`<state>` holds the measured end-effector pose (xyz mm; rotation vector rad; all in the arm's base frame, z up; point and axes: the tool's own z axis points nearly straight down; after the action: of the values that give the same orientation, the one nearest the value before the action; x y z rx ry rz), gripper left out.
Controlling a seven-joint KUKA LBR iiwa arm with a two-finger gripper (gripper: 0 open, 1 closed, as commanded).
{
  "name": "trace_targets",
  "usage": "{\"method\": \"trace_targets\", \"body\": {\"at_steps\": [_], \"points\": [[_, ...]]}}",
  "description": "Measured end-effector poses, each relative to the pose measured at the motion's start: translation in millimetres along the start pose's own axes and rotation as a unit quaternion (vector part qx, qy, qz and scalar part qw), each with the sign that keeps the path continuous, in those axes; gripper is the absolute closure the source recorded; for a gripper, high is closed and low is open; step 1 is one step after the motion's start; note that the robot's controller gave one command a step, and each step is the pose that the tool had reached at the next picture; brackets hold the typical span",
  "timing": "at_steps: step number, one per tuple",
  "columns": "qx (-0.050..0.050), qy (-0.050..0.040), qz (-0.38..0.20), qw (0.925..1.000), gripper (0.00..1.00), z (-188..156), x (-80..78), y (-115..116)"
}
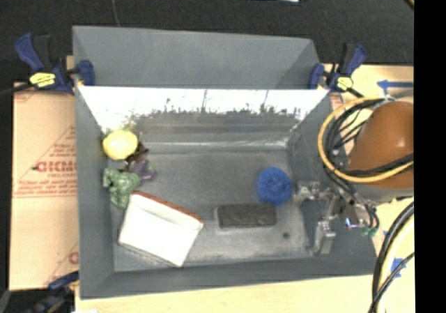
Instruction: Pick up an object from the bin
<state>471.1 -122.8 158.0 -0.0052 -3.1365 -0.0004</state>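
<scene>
- Yellow ball [120, 144], green toy [120, 185] and white box [159, 228] crowd the bin's [195, 57] left; a grab there may catch two.
- Dark block [245, 216] lies flat mid-floor; the blue fuzzy ball [274, 185] beside it may roll if nudged.
- Gripper [322, 224] is low by the right wall, nearest those two; whether it is apart or together, I cannot tell. It may scrape the wall.

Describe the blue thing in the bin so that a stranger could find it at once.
Look into the grey metal bin, at the view's right half of its floor, near the gripper. A fuzzy blue ball lies there, just behind a flat dark grey block. It is the only blue thing in the bin.
</scene>
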Motion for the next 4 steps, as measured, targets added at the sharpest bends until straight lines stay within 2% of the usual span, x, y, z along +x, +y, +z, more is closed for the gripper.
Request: {"method": "trace_targets", "body": {"at_steps": [1, 2, 3, 4], "points": [[0.001, -0.0039, -0.002, 1.0, 0.0, -4, -2.1, 1], [0.0, -0.0081, 0.029, 0.9996, 0.0, 86, -9.9, 92], [0.004, -0.0115, -0.003, 0.9999, 0.0, 24, -16.9, 105], [0.001, -0.0043, 0.038, 0.9993, 0.0, 58, -13.3, 109]]}}
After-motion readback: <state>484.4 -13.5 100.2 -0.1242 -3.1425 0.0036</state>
